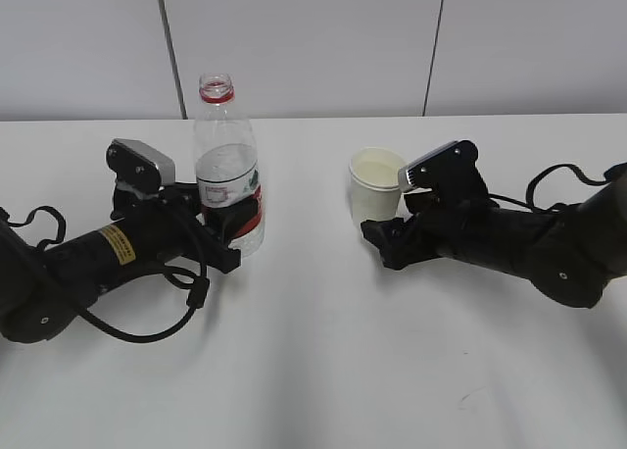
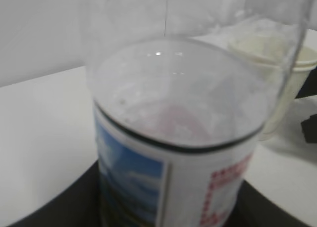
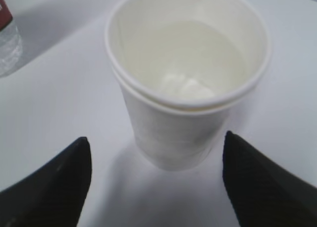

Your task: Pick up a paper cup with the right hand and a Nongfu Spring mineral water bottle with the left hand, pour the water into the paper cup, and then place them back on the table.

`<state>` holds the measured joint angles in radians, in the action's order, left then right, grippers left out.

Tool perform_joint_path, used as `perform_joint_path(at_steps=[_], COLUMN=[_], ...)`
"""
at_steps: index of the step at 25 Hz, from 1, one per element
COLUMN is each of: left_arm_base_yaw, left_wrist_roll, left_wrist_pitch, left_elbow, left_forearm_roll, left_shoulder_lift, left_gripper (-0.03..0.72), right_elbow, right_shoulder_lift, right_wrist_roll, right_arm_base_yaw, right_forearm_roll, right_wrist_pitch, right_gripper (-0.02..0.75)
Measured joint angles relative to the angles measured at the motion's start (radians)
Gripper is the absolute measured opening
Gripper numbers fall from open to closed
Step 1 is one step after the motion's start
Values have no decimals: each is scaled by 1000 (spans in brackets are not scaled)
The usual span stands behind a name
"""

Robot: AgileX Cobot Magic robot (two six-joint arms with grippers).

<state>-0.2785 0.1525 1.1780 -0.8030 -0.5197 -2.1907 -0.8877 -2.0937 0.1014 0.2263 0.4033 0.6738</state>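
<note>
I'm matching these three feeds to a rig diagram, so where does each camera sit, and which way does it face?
Exterior view: faces forward over the table from the robot's own side, from a raised slant; shows both arms, the bottle and the paper cup.
Left wrist view: on the left arm, looking forward at the bottle close up between dark finger edges; the cup lies beyond.
Right wrist view: on the right arm, looking down at the cup between the spread fingers of the right gripper.
Shared: all three show bottle and cup.
</note>
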Motion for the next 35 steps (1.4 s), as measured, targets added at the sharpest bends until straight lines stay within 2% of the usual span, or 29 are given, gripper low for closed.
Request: perform_joint_path(at_steps=[3,9,12,22,29,35], left_arm_base_yaw=[0,0,5,117,123,123], left_wrist_roll=[0,0,0,0,-6,-7], left_wrist_pitch=[0,-18,-32,-38,-75,-159], left_elbow=[0,0,2,138,178,179], left_forearm_roll=[0,-5,-8,3,3,72], left_shoulder_lift=[-1,-6,-9,85,133,173], left_gripper=[358,507,534,544,544,544], right_elbow=[28,71,83,119,147,149], right_shoulder_lift=[42,92,112,130,199,244], right_wrist_roll=[0,2,2,2,2,7], right_arm_base_yaw=[0,0,0,0,0,-12], right_forearm_roll=[0,0,0,0,-2,-101], right_wrist_pitch=[1,2,4,5,2,-38], right_gripper=[608,599,598,597,597,597])
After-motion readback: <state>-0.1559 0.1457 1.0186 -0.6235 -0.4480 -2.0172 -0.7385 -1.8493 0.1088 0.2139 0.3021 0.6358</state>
